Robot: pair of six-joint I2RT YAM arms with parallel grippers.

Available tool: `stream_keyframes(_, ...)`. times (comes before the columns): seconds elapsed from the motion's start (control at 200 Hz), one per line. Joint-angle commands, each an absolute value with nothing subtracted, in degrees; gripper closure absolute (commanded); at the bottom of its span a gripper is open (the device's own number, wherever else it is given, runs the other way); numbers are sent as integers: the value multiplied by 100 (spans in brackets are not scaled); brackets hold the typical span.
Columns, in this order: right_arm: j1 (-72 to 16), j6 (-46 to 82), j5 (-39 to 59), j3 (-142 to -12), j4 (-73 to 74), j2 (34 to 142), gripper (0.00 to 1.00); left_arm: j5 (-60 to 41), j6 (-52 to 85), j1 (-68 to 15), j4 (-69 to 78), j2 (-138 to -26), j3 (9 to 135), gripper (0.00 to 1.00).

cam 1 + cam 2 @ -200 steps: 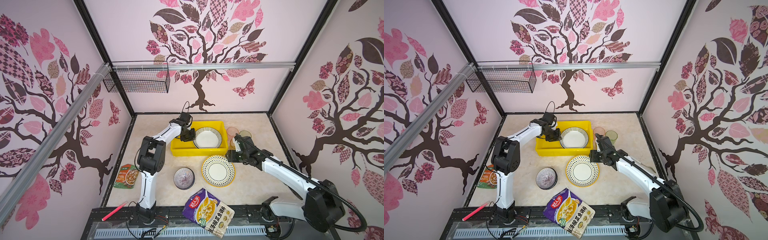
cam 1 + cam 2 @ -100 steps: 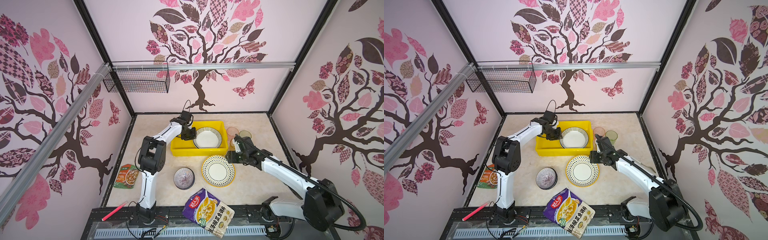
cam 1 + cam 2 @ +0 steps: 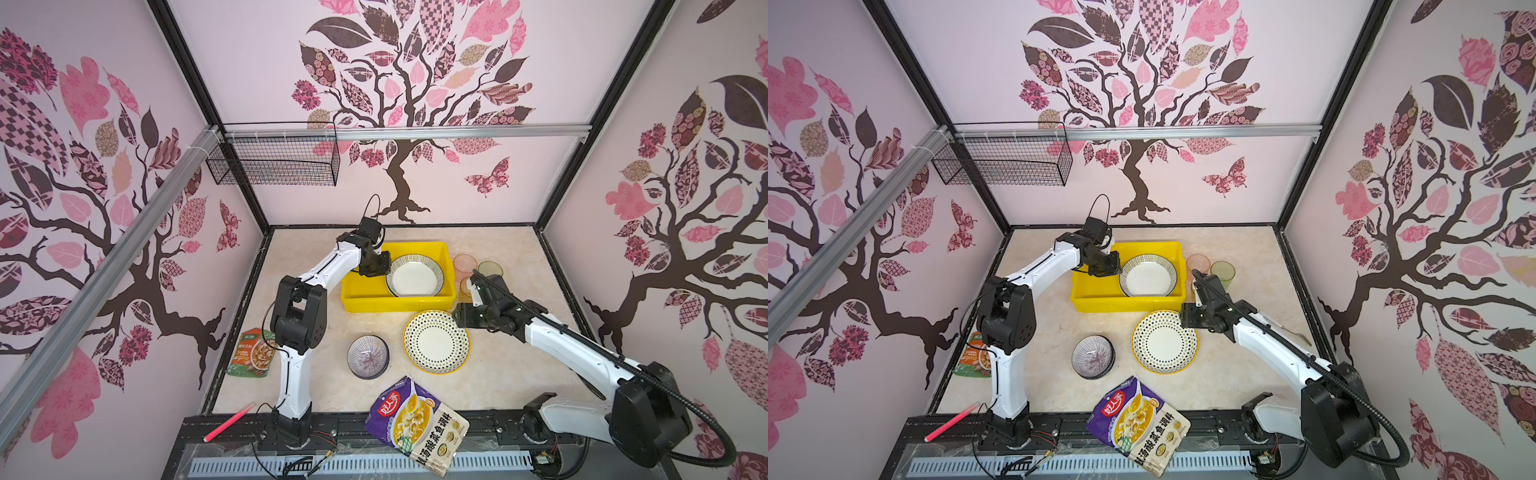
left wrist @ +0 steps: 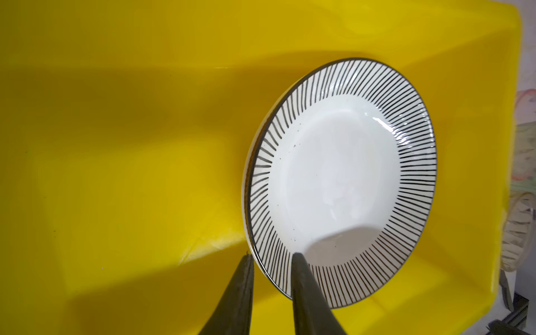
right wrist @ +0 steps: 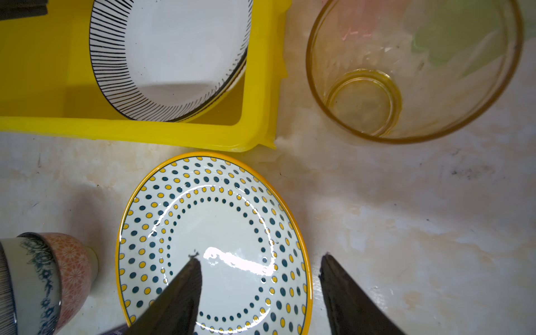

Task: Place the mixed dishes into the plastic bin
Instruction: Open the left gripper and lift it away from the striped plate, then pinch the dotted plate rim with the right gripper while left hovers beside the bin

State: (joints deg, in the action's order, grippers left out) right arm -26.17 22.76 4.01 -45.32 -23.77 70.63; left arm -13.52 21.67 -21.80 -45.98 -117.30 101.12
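Broadly, a pale marbled tabletop (image 3: 503, 374) is spanned by two white-and-black arms in both top views. The left arm (image 3: 328, 266) is stretched from its base to the far left part of a bright yellow rectangular plastic bin (image 3: 361, 298), with the wrist bent down so that the left hand (image 3: 380, 266) is lowered inside it. The right arm (image 3: 573, 345) is extended low across the tabletop, and the right hand (image 3: 457, 313) is held at the far right edge of a round yellow-rimmed dotted ceramic plate (image 3: 436, 341), which lies flat just in front of the bin.

A round white ceramic plate with black radial stripes (image 3: 414, 275) is seen in the right half of the bin, tilted.

In the left wrist view the fingers are above the rim of this plate; it is not pinched. In the right wrist view the fingers (image 5: 179, 295) are spread wide, one above the dotted plate and one above the bare tabletop.

A small lined ceramic bowl (image 3: 368, 356) stands left of the dotted plate. Translucent pink (image 3: 464, 262), green (image 3: 490, 269) and amber (image 5: 406, 72) tumblers are grouped just right of the bin.
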Motion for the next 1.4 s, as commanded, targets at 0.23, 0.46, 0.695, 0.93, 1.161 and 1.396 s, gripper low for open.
stream_keyframes(0.23,-2619,2495,308,-4387,-2540,6641,32,-1190,2014,-2215,-4679,-10780,9694,72)
stream_keyframes(0.46,-2626,2649,306,-4248,-2609,6435,32,-1083,1919,-2267,-4772,-10316,9403,71)
stream_keyframes(0.695,-2620,2819,298,-4124,-2706,6210,32,-917,1829,-2360,-4846,-9864,9061,70)
stream_keyframes(0.93,-2621,2977,287,-4023,-2860,5954,32,-822,1811,-2458,-4854,-9365,8624,70)
stream_keyframes(1.161,-2624,3146,248,-3835,-2909,5792,32,-775,1732,-2522,-4963,-8973,8248,70)
stream_keyframes(1.396,-2621,3252,395,-3653,-2784,5844,32,-758,1610,-2531,-5137,-8628,7965,69)
